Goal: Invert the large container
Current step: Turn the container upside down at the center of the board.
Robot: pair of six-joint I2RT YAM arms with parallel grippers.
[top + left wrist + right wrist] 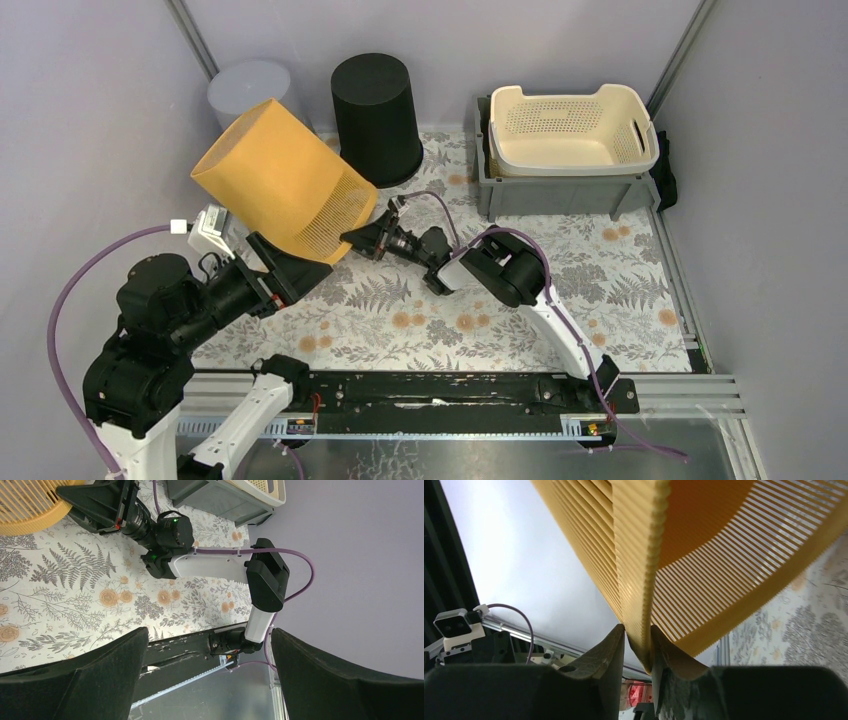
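So the large container (275, 180), the yellow-orange slatted bin, is sitting toward the far left corner of the table (600, 290). It's tipped over at an angle, with its closed bottom up and pointing at the left edge and its open mouth facing down toward the middle of the table.

The right claw (352, 238) is right at the low side of the mouth and has the rim. In the right wrist view the slatted wall runs straight down between the two fingers (609, 650), and both of them are pressed against it. So that's a narrow pinch on the rim, nothing wide about it. I can't tell whether the lowest bit of the rim is actually resting on the table.

The left claw (300, 268) is just beside the near side of the container, high above the table, and its jaws are spread as wide as they go with nothing between them. Its wrist view just looks across the flowery table at the right arm, so it isn't gripping anything. I can't tell if a fingertip brushes the slats.

Behind it along the far edge there's a black bin (375, 115) and a pale bin (248, 90). A cream basket (570, 125) sits in a grey crate (560, 192) at the far right corner.
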